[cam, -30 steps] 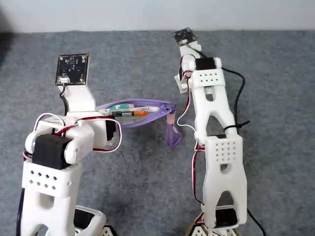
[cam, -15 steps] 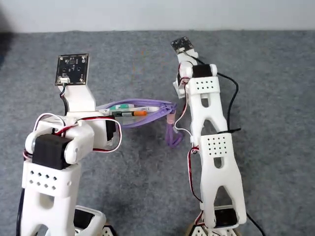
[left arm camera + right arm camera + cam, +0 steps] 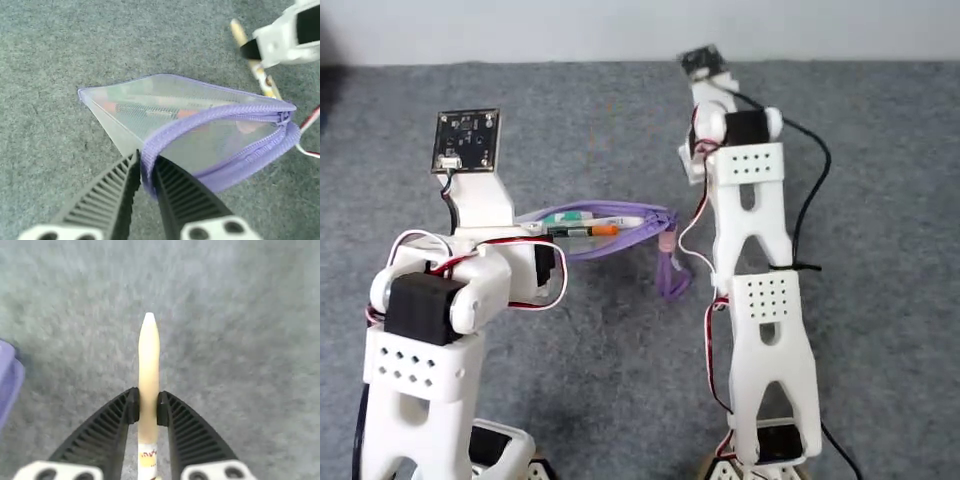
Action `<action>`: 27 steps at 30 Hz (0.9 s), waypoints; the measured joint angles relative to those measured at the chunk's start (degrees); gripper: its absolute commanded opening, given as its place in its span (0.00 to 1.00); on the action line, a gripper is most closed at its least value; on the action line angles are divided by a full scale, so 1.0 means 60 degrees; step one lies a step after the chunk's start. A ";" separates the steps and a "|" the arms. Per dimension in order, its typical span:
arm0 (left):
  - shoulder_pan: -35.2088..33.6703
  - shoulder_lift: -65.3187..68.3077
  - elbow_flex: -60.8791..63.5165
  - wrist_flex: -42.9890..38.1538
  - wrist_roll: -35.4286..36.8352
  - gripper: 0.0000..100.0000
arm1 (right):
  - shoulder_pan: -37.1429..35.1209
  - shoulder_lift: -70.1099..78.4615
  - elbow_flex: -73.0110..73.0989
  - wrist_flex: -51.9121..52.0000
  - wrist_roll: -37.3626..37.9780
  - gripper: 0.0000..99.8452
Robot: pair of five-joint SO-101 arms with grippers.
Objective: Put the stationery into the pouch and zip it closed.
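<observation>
Left gripper point(image 3: 145, 172) is clamped on the purple zipper edge of the pouch point(image 3: 200, 125), whose long axis runs sideways toward the right gripper point(image 3: 148, 407). That one's squeezing a cream pen point(image 3: 149, 355), tip pointing straight out past its fingers.

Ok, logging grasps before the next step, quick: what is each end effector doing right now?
Left end effector: closed on the pouch, at its purple zipper edge.
Right end effector: closed on a cream pen.

orange print on pen point(image 3: 148, 357), illegible
</observation>
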 measured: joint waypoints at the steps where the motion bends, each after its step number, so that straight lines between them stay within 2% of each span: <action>1: 0.0000 0.0000 0.0000 0.0000 0.0000 0.01 | 0.0000 -0.0264 0.0000 0.0000 -0.0015 0.01; 5: 0.0000 0.0000 0.0000 0.0000 0.0000 0.01 | -0.0029 -0.1319 0.0117 0.0000 -0.0029 0.01; 8: 0.0000 0.0000 0.0000 0.0000 0.0000 0.01 | -0.0059 -0.2579 0.1187 0.0000 -0.0029 0.01; 20: 0.0000 0.0000 0.0000 0.0000 0.0000 0.01 | -0.0044 -1.0286 1.0154 0.0015 -0.0278 0.01; 27: 0.0059 0.0000 0.0000 0.0000 0.0000 0.01 | -0.0322 -1.4315 1.3641 0.0015 -0.0425 0.01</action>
